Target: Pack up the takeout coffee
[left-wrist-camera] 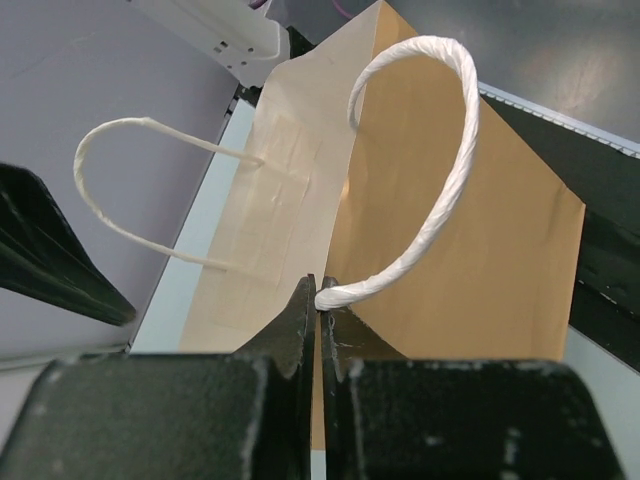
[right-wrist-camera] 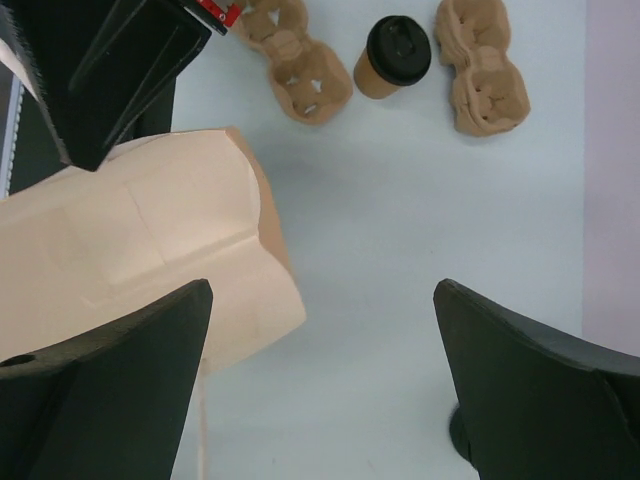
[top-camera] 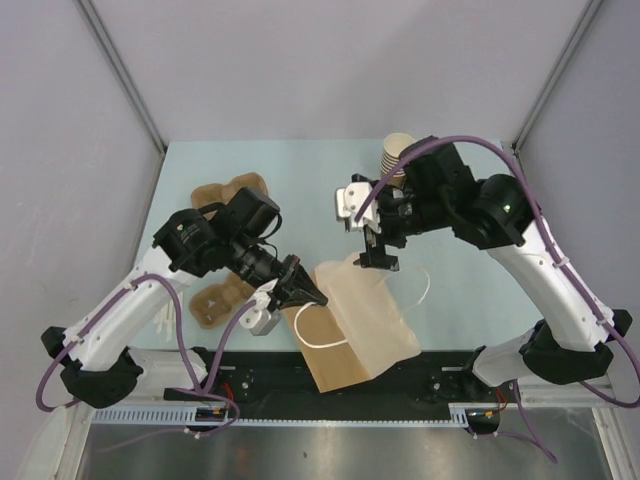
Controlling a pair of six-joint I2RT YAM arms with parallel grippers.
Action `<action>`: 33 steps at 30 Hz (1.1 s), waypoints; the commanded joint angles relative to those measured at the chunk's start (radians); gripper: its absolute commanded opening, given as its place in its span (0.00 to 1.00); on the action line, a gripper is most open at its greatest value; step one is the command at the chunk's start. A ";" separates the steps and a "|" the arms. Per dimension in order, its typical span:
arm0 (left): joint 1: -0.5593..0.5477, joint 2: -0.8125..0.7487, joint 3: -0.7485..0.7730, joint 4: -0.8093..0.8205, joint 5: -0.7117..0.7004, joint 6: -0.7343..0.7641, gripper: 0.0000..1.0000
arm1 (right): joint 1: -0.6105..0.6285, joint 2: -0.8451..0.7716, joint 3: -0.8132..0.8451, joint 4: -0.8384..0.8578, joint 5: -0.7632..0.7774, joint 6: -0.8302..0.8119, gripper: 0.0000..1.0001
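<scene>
At the paper bag (top-camera: 365, 325) rim, left gripper (left-wrist-camera: 318, 295) pinches it; right gripper (right-wrist-camera: 322, 290) wide over table (right-wrist-camera: 400, 200)

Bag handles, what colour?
White, twisted-cord handles on the tan paper bag. They show best in the left wrist view.

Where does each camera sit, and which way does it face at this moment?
Top external: above and behind the robot, looking down at the table; left arm and right arm show.
Left wrist: on the left gripper, facing the brown kraft-paper bag it pinches; its shut fingers show.
Right wrist: on the right gripper, looking down at the small brown paper coffee cup with black lid; its open fingers show.
Shared: all three see the bag.
</scene>
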 commanded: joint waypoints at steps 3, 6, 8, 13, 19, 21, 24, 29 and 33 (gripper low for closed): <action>-0.039 -0.035 0.036 -0.102 0.005 0.045 0.00 | 0.082 0.016 -0.050 -0.010 0.100 -0.134 0.97; -0.039 -0.048 0.025 -0.089 -0.002 0.052 0.00 | 0.119 0.010 -0.099 -0.013 0.118 -0.159 0.86; -0.039 -0.069 -0.004 -0.060 -0.019 0.063 0.00 | 0.138 0.007 -0.123 -0.004 0.120 -0.164 0.79; -0.039 -0.098 -0.041 -0.013 -0.015 0.051 0.00 | 0.155 0.016 -0.192 0.033 0.132 -0.153 0.70; -0.041 -0.123 -0.061 0.003 -0.016 0.055 0.00 | 0.156 0.016 -0.243 0.070 0.144 -0.150 0.54; -0.041 -0.124 -0.065 0.000 -0.009 0.055 0.00 | 0.159 0.017 -0.243 0.078 0.144 -0.147 0.54; -0.044 -0.129 -0.074 -0.003 -0.001 0.057 0.00 | 0.170 0.016 -0.237 0.099 0.150 -0.144 0.54; -0.047 -0.135 -0.088 0.012 -0.002 0.055 0.00 | 0.213 0.013 -0.249 0.108 0.193 -0.141 0.46; -0.045 -0.140 -0.099 0.029 -0.002 0.032 0.00 | 0.248 0.012 -0.269 0.128 0.233 -0.128 0.35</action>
